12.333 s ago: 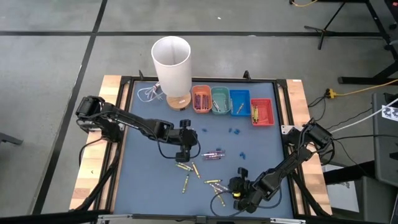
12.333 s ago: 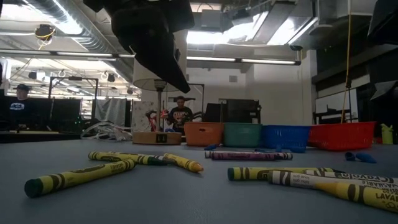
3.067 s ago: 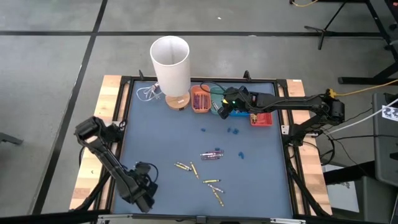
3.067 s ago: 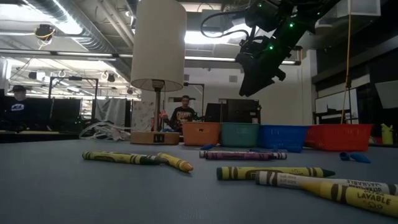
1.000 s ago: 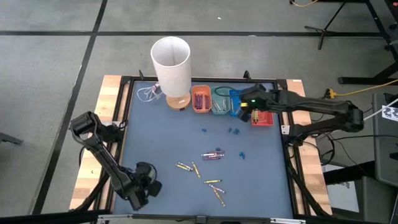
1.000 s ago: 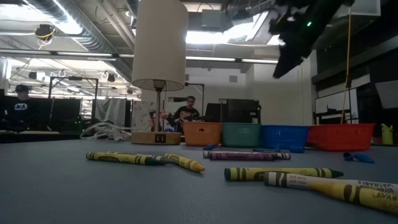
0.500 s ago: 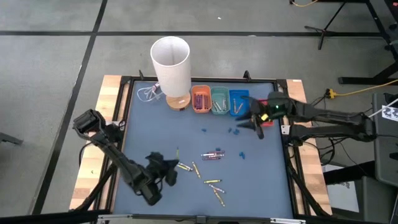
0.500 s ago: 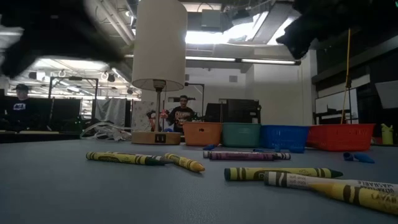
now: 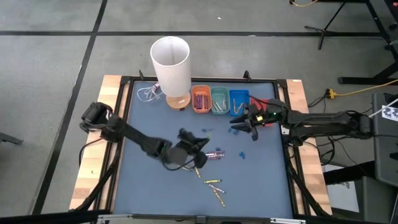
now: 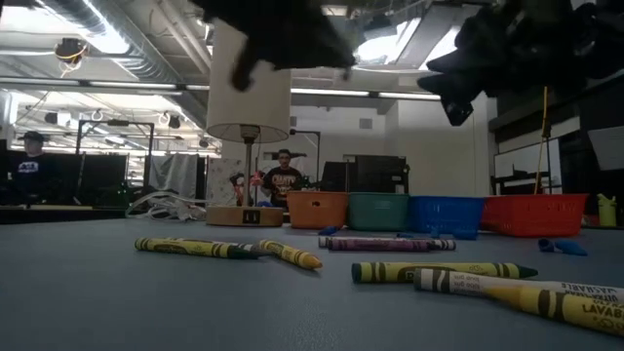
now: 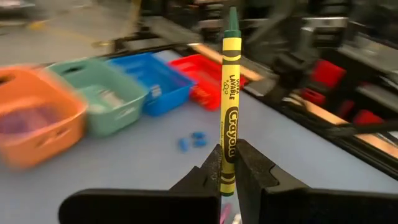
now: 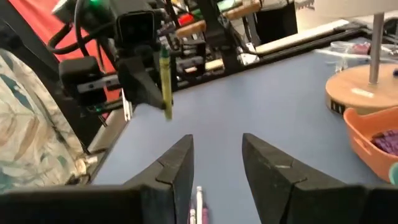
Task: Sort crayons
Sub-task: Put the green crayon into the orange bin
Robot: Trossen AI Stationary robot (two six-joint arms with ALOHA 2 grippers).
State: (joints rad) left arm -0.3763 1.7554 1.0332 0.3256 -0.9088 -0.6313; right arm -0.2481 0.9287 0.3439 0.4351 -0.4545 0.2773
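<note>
My left gripper (image 9: 199, 145) hovers over the table's middle, shut on a yellow crayon (image 11: 228, 93) with a green tip; the right wrist view also shows this crayon (image 12: 165, 87). My right gripper (image 9: 244, 127) hangs open just in front of the trays, holding nothing. Loose crayons lie flat on the blue mat: a purple pair (image 9: 214, 154) and several yellow ones (image 9: 214, 182) nearer the front edge. The orange tray (image 9: 200, 99), green tray (image 9: 219, 99) and blue tray (image 9: 239, 101) stand in a row at the far side. My left gripper pinches the yellow crayon's lower part (image 11: 227, 177), near its blunt end, between the two fingers. The fingers lie across the crayon. It stands upright with the green tip (image 11: 232, 15) up, lifted clear of the table.
A white lamp (image 9: 171, 62) on a wooden base (image 9: 178, 99) stands far left of the trays. My right arm covers most of the red tray (image 9: 268, 121). Small blue bits (image 9: 205, 131) lie mid-mat. Bare mat lies on the left side.
My left gripper has swept from the near left corner toward the table's middle and the far right, carrying the yellow crayon, still shut. My right gripper has drawn back from the trays toward the near edge, staying open. The loose crayons have not moved.
</note>
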